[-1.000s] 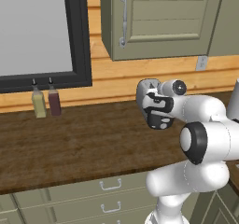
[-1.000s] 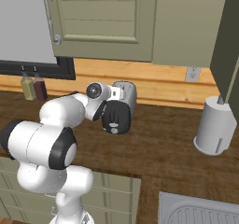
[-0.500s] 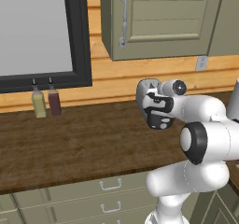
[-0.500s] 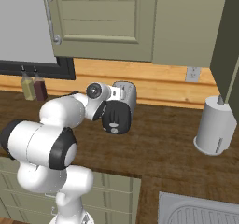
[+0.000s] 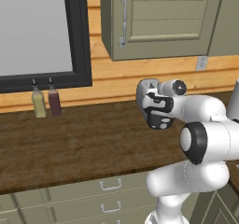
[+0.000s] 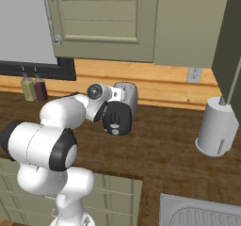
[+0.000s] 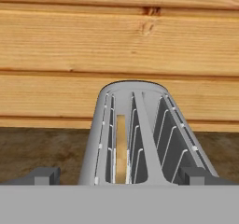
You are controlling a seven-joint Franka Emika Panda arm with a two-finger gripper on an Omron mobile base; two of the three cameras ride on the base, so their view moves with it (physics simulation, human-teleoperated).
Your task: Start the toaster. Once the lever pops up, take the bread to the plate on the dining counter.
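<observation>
Tan bread [image 7: 121, 146] low in toaster [image 7: 140, 134] left slot; claw [image 7: 119, 175] spread wide above. Risk: missing lever.

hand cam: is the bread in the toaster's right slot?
No. The bread stands on edge in the left slot of the toaster; the right slot shows only wire guides.

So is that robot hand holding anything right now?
No. The end effector is open, fingertips either side of the light-grey rounded toaster, whose left slot holds the pale tan bread slice.
</observation>
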